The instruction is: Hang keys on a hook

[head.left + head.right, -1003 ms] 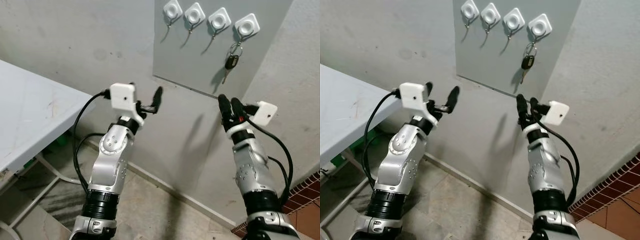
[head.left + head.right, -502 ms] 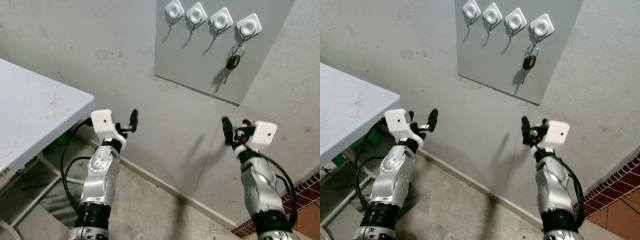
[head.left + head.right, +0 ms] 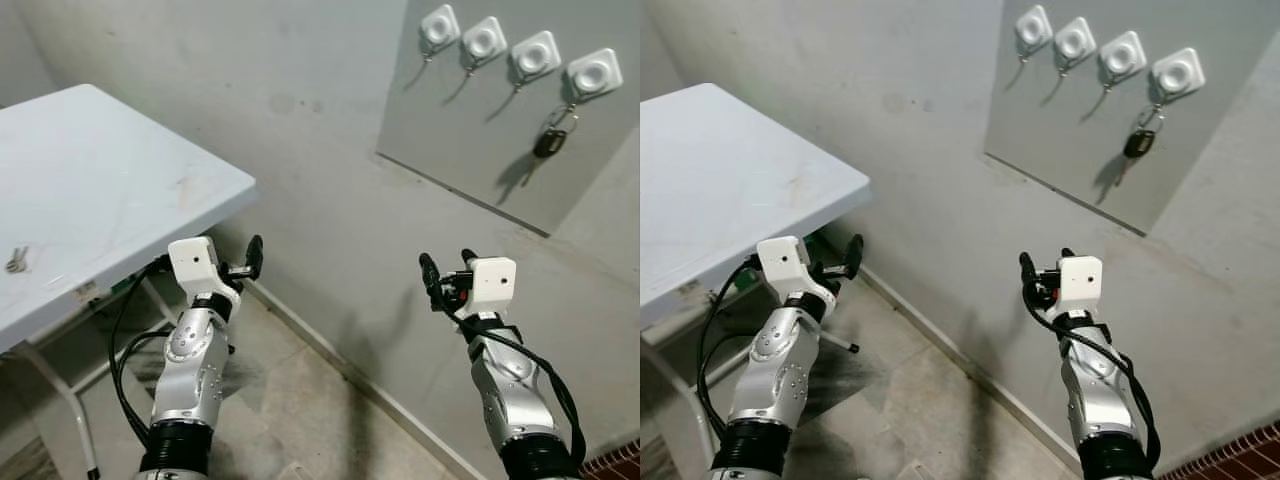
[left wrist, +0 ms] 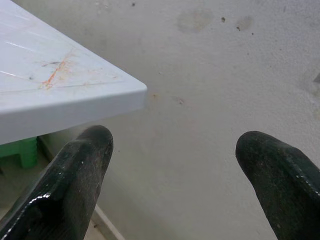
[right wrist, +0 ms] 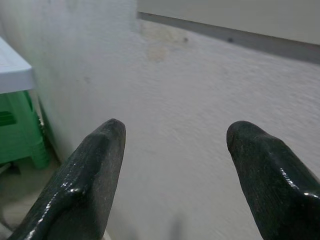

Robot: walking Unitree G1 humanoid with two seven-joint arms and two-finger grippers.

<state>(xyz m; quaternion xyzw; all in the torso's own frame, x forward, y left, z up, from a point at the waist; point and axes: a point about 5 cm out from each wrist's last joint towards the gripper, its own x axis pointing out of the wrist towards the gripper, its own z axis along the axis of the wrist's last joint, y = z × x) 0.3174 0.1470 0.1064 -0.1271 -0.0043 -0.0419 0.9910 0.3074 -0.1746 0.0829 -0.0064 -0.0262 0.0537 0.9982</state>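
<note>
A second set of keys (image 3: 15, 261) lay on the white table (image 3: 120, 190), not yet collected. The left gripper (image 3: 250, 262) and right gripper (image 3: 447, 275) were spread and empty. A car key (image 3: 549, 141) hung from the rightmost hook (image 3: 593, 73).

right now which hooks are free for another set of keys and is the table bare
Three hooks left of the car key are free; the rightmost hook is taken. The table is mostly bare, apart from small keys near its left edge.
</note>
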